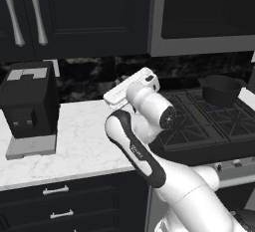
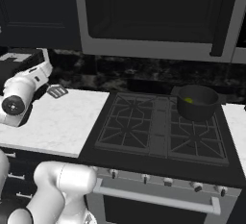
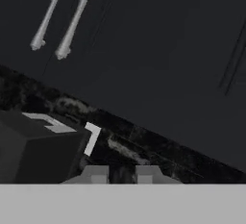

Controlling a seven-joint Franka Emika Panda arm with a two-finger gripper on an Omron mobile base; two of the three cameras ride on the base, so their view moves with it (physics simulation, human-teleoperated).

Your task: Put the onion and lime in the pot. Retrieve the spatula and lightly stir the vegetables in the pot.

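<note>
Left base view first, going from the left: a boxy dark coffee machine sits on the white marble counter [image 1: 84,141], with dark cabinets [image 1: 74,12] and their silver handles [image 1: 37,12] up above. The arm's white hand [image 1: 132,87] hangs over the counter about mid-frame, pointing away toward the backsplash, so the fingers are hidden behind it from here. Further right is the black stove [image 1: 209,126], and the pot [image 1: 220,89] stands on its back right burner, well apart from the hand.

Right base view is more useful. The hand [image 2: 36,76] is at the far left, above the counter [image 2: 57,122]. Just beside it, to the right, the spatula [image 2: 57,91] is held up by the gripper over the counter near the backsplash, slotted silver head showing. Can't make out its handle. Then the stove [image 2: 158,127], and at the back right the pot [image 2: 197,102] with the lime [image 2: 188,100] sitting inside it, yellow-green against the dark wall. The onion I honestly can't pick out in there.

Hand view: coffee machine at lower left, cabinet handles [image 3: 77,18] up top, and the gripper [image 3: 122,174] at the bottom with its two tips close together, a narrow gap between them. The spatula's handle is held between them.
</note>
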